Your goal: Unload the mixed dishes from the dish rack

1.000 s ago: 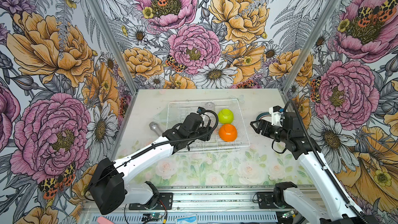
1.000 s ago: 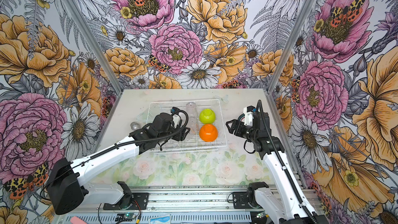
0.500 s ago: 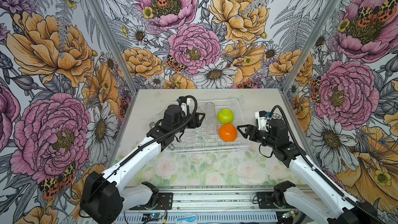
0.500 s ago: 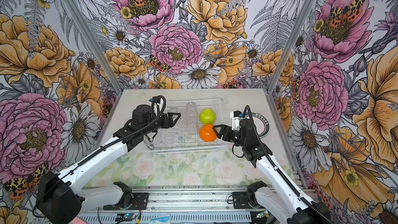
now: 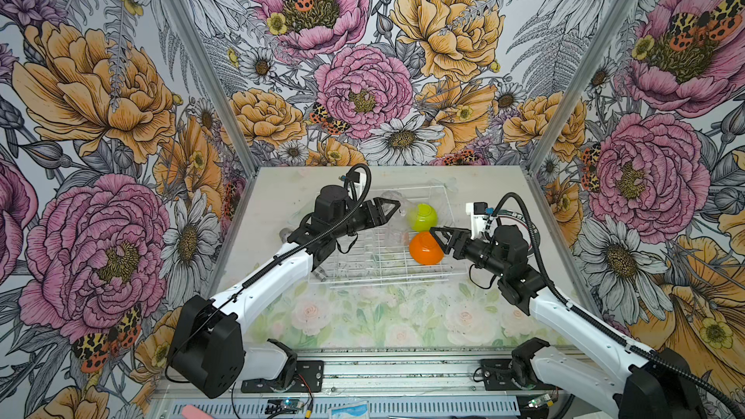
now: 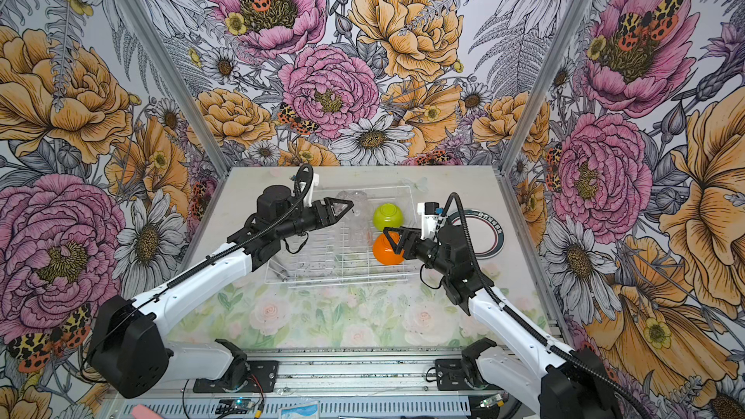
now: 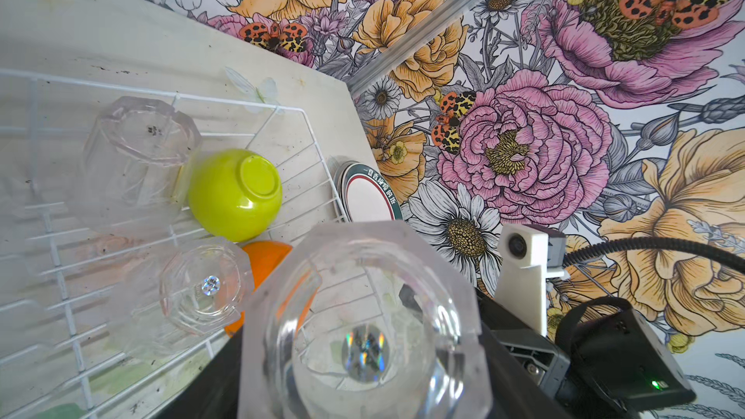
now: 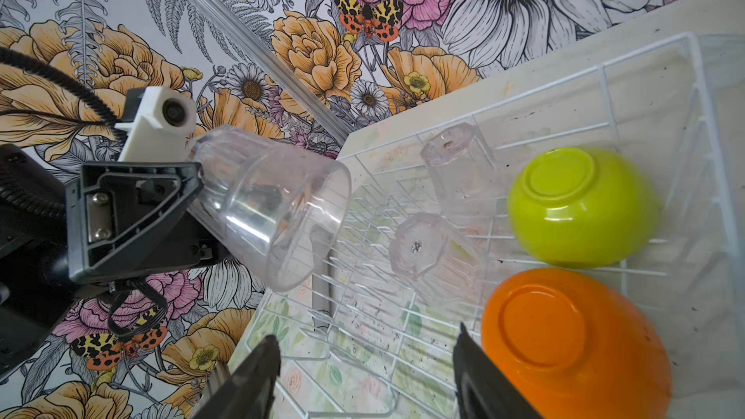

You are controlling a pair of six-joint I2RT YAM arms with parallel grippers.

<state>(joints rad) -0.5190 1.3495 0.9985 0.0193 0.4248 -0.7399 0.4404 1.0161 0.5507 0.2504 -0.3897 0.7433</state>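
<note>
hovering wide open, right gripper (image 5: 437, 240) has base-up orange bowl (image 5: 423, 249) just at its 8 o'clock in a top view, right arm nearer; left gripper (image 5: 393, 211) holds clear tumbler (image 7: 363, 328).

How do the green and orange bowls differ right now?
The lime-green bowl sits farther back in the dish rack; the orange bowl sits nearer the front. The right gripper, jaws open, hovers beside the orange bowl, while no gripper is at the lime-green bowl. Both rest upside down.

Plate stack (image 7: 369, 199), partly behind held tumbler (image 7: 363, 316); grey cylinder (image 5: 287, 232), mostly under left arm (image 5: 278, 276)
</note>
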